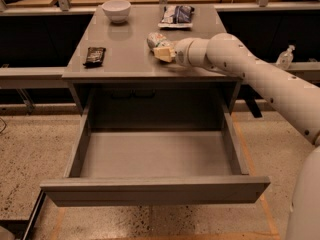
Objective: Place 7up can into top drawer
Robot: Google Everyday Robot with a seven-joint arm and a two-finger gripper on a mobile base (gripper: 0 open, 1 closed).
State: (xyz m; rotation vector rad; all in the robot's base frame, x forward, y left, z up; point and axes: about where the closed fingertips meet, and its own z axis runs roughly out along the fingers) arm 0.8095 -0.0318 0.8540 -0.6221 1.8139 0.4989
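The 7up can (155,38) lies tilted on the grey table top (125,39), right of the middle. My gripper (164,53) is at the can's near right side, right against it, with the white arm reaching in from the right. The top drawer (155,190) is pulled wide open below the table's front edge, and its grey floor is bare.
A white bowl (116,9) stands at the table's back left. A blue-white snack bag (176,15) lies at the back, just behind the can. A dark snack bar (94,55) lies near the left front. A clear bottle (285,58) stands on a ledge to the right.
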